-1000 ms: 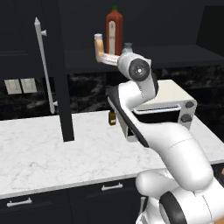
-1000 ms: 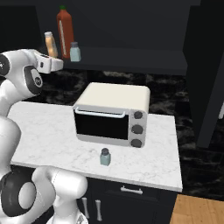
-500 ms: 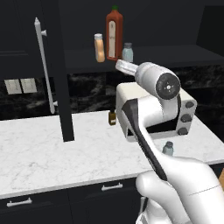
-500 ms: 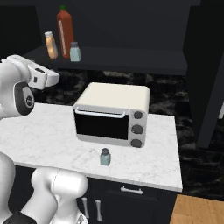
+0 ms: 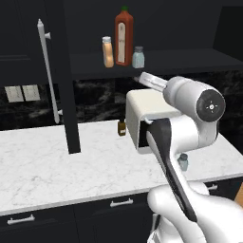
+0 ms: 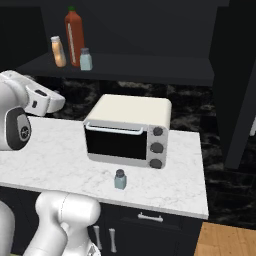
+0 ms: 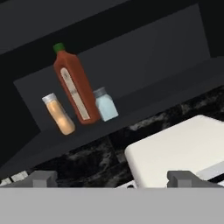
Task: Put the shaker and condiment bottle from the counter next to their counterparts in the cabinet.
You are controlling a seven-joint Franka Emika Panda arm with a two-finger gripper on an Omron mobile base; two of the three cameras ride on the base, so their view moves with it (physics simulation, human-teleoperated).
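Already the condiment bottle [image 5: 108,52] stands on the shelf of the cabinet [image 5: 190,59], just beside the tall red sauce bottle [image 5: 124,37] and apart from the shelf's own pale shaker [image 5: 138,57] on the red bottle's other side. What remains is the shaker [image 6: 120,179] on the counter [image 6: 65,150], upright near the front edge, in front of the toaster oven [image 6: 129,131].

Seen from the hand camera, the gripper [image 7: 111,179] has its jaws spread as wide as they go, with nothing between them, and it looks up at the shelf over the oven's pale top.

By the look of it the shaker is glass with a grey cap: light, rigid, smooth and probably slick, and breakable if knocked off the edge. It is squat, so it should stand steadily but offers little height to grip. I would take it by the body, just below the cap, fingers square to its sides. Whether the cap is loose is too small to tell, so lifting by the cap seems unwise.
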